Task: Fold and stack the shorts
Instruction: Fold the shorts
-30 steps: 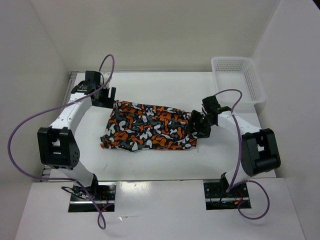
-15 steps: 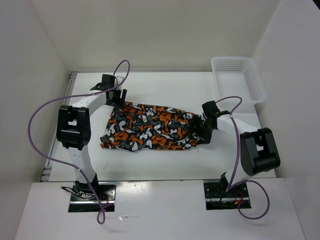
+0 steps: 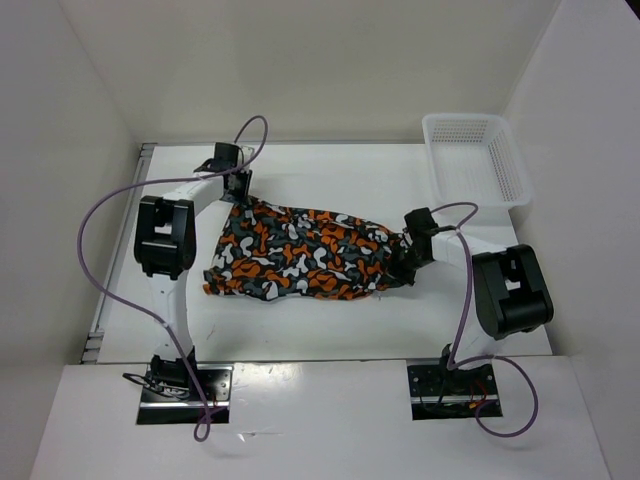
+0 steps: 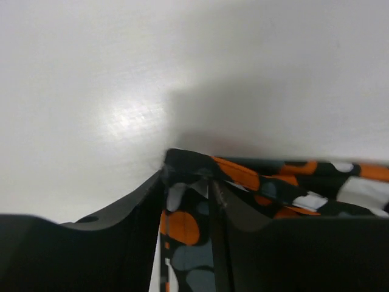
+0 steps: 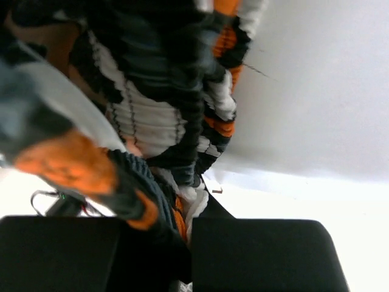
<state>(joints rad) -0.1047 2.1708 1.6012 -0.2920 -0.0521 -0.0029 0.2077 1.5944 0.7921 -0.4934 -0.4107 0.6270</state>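
Note:
The shorts (image 3: pixel 300 255), printed in orange, black, grey and white blotches, lie spread across the middle of the white table (image 3: pixel 330 175). My left gripper (image 3: pixel 238 194) is at their far left corner. In the left wrist view that corner of the shorts (image 4: pixel 182 228) fills the gap of the left gripper (image 4: pixel 187 179), which is partly open. My right gripper (image 3: pixel 401 266) is at the right end of the shorts. In the right wrist view the bunched, ribbed edge of the shorts (image 5: pixel 152 115) runs down into the right gripper (image 5: pixel 187 222), shut on it.
A white mesh basket (image 3: pixel 475 150) stands at the table's far right corner. Purple cables loop from both arms, one (image 3: pixel 110 215) out to the left. White walls close in the table on the left, back and right.
My left arm swung right to the shorts' far left corner and its jaws closed partway on the fabric. The right gripper shut on the right end. The cloth has shifted slightly.

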